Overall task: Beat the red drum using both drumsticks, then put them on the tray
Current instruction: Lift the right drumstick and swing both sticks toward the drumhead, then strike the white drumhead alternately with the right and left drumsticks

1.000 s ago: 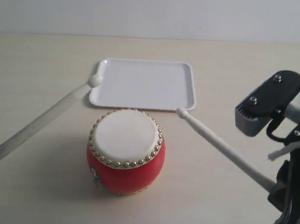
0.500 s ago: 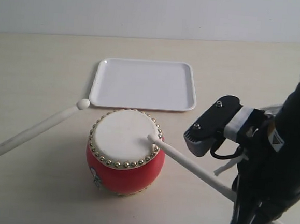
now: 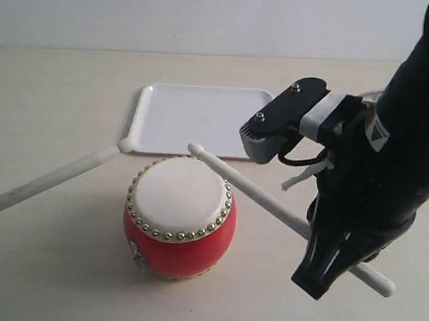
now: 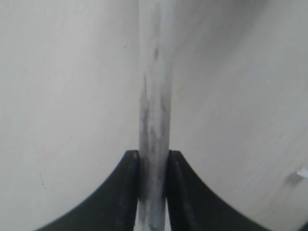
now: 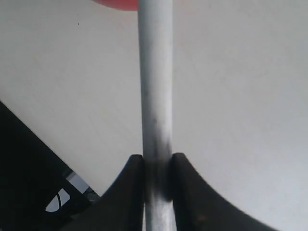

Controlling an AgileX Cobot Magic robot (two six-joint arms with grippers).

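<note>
Item: red drum, barrel-shaped, glossy red body, cream skin ringed by gold studs, small metal ring low on its side; stands upright on the pale surface, skin facing up, just in front of the near edge of the tray. Item: tray, white, rectangular, rounded corners, low rim; lies flat on the surface beyond the drum, apart from it. Item: left drumstick, pale, slim; runs from the left edge of the exterior view up to a rounded tip that sits at the tray's near left corner, to the left of the drum and clear of it; whether the tip touches the rim cannot be told. Item: right drumstick, pale, slim; slants from the right arm across the drum's far right rim, its rounded tip over the far edge of the skin, in line with the tray's near rim; contact with the skin cannot be told; its butt end juts out past the black arm. Item: left tool, two black fingers clamped on the smudged shaft of the left drumstick, bare surface behind. Item: right tool, two black fingers clamped on the shaft of the right drumstick, a sliver of the red drum showing beyond the shaft.
</note>
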